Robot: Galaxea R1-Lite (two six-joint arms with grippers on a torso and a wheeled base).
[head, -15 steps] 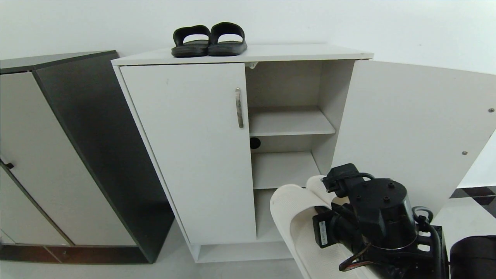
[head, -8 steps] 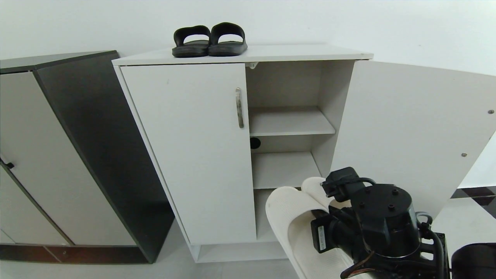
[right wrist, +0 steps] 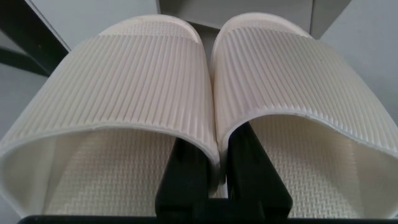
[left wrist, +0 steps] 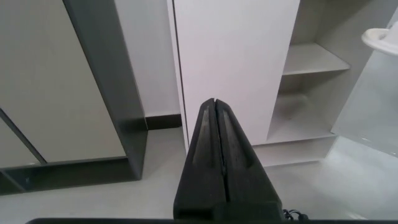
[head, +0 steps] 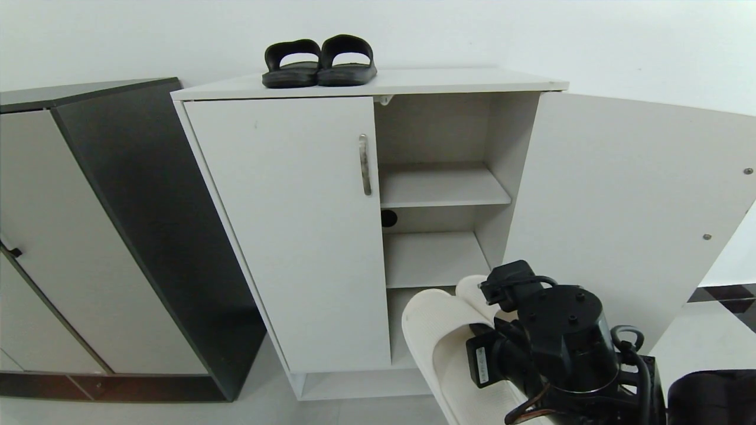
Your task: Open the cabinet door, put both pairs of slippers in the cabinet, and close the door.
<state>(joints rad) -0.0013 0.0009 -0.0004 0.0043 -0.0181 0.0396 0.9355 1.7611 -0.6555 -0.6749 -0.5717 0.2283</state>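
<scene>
Light: bright, even and diffuse, falling from overhead, with no hard glare. White wall [head: 531, 29], upper frame: evenly lit. White cabinet [head: 283, 236], centre: closed door pale and uniform. Shelves [head: 440, 186] threw soft grey shade on the back panel beneath. Black slippers [head: 319, 62], top centre: thin soft shadow under the soles. Metal handle [head: 365, 164]: faint highlight. Open door [head: 620, 195], right edge: lines bowed by the wide lens. Cream slippers [right wrist: 205, 93]: ribbed straps bright, hollows beneath shaded.

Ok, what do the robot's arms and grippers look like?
All black. The right arm has a bulky round wrist housing with screws, looping black cables, a white label and a reddish wire. The left gripper has two flat, tapered fingers.
</scene>
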